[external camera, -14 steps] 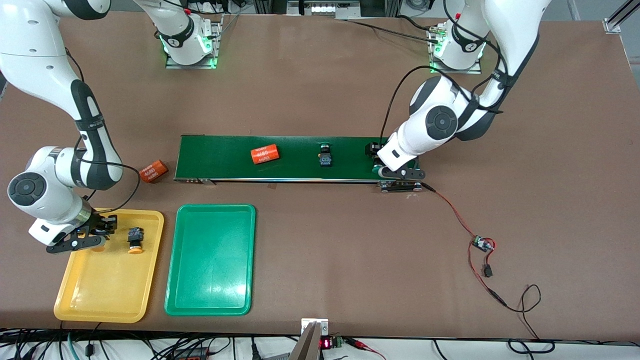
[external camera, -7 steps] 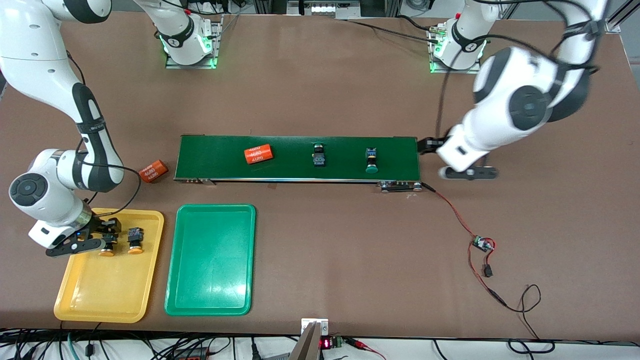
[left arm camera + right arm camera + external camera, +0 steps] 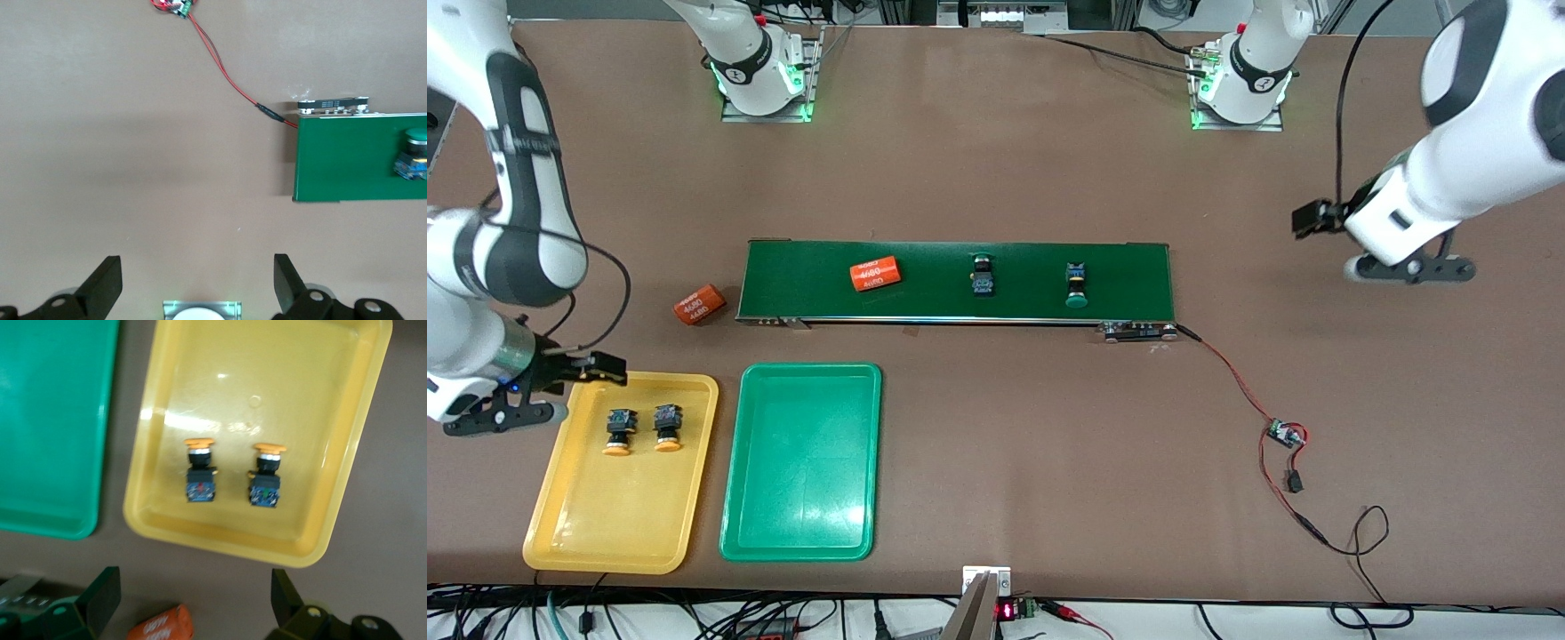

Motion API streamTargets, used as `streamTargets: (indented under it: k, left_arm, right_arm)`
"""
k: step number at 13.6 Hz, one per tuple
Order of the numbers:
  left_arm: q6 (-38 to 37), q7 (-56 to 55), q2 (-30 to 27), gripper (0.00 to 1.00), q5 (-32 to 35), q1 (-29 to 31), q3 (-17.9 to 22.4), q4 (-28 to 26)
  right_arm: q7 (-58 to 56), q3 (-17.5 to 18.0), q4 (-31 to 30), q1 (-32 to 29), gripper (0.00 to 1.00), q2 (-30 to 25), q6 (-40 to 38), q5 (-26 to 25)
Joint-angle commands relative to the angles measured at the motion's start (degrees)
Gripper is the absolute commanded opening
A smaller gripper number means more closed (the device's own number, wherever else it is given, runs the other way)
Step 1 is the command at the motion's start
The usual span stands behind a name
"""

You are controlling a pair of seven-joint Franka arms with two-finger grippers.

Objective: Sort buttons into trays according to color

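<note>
Two yellow-orange buttons (image 3: 618, 431) (image 3: 667, 427) lie side by side in the yellow tray (image 3: 605, 542), also visible in the right wrist view as buttons (image 3: 199, 477) (image 3: 267, 477) in the tray (image 3: 347, 453). The green tray (image 3: 800, 524) beside it holds nothing. A green-capped button (image 3: 1076, 286) and a second, dark-looking button (image 3: 983, 274) lie on the dark green belt (image 3: 1120, 267). My right gripper (image 3: 503, 416) (image 3: 195, 587) is open and holds nothing, up beside the yellow tray. My left gripper (image 3: 1405, 269) (image 3: 197, 270) is open and holds nothing over bare table past the belt's end.
One orange cylinder (image 3: 874, 273) rides on the belt. Another (image 3: 698, 305) (image 3: 163, 627) lies on the table off the belt's end, by the yellow tray. A red wire with a small board (image 3: 1285, 434) (image 3: 170, 5) runs from the belt's motor end (image 3: 330, 105).
The right gripper opened, left the second yellow-orange button in the yellow tray and drew back off it. The left arm pulled away from the belt, leaving the green-capped button there. Belt items drifted toward the right arm's end.
</note>
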Motion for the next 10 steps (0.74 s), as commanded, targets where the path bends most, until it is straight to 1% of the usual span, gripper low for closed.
streamTargets:
  k: [1, 2, 4, 8, 10]
  left_arm:
    - [-2.7, 0.9, 0.3, 1.0, 0.7, -1.8, 4.2, 6.4]
    - [-1.4, 1.1, 0.4, 1.0, 0.7, -1.9, 5.2, 7.0]
    - [-1.1, 1.3, 0.0, 1.0, 1.3, -1.9, 4.7, 8.7]
    - [-1.2, 1.6, 0.0, 1.0, 1.0, -1.6, 4.6, 9.4]
    - [-1.2, 2.9, 0.0, 1.0, 0.8, -1.3, 4.7, 9.5]
  right_arm:
    - [3.3, -0.1, -1.3, 2.2, 1.0, -4.2, -5.7, 0.9]
    - [5.5, -0.5, -1.3, 3.6, 1.0, -5.2, -7.2, 0.9]
    - [8.4, -0.8, -1.6, 4.9, 1.0, -7.0, -8.5, 0.9]
    - [7.5, -0.9, -2.3, 5.0, 1.0, -9.6, -9.6, 0.0]
    - [7.8, -0.9, -4.3, 5.5, 1.0, -11.1, -9.7, 0.0]
